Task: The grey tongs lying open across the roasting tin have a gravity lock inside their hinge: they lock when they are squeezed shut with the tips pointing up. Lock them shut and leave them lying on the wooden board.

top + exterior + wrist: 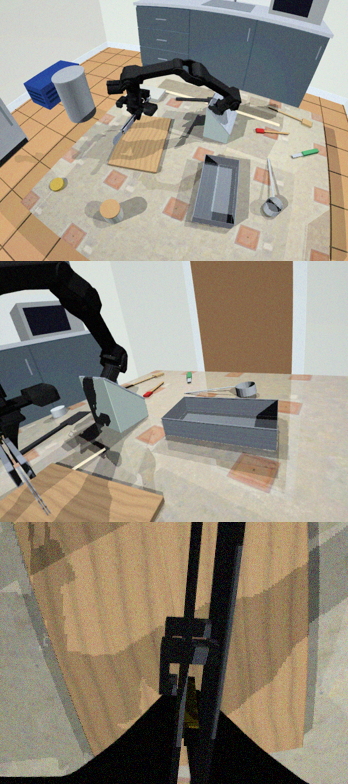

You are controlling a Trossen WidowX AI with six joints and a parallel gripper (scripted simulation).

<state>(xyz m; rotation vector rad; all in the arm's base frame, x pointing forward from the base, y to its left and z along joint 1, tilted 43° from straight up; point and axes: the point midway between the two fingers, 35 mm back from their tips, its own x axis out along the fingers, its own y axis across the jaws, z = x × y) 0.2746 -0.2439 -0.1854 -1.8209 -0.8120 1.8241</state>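
The grey tongs are in my gripper, which is shut on them. Their two arms lie close together with a narrow gap in the wrist view. They hang above the wooden board; in the top view their scalloped tip end reaches over the board's left edge. I cannot tell whether the lock is engaged. The hinge is not clear to see. The roasting tin stands apart, with no tongs on it.
A pale wedge-shaped block stands behind the tin. A cork-topped jar and a yellow disc stand at the front left. A ladle, red brush and green-handled tool lie right.
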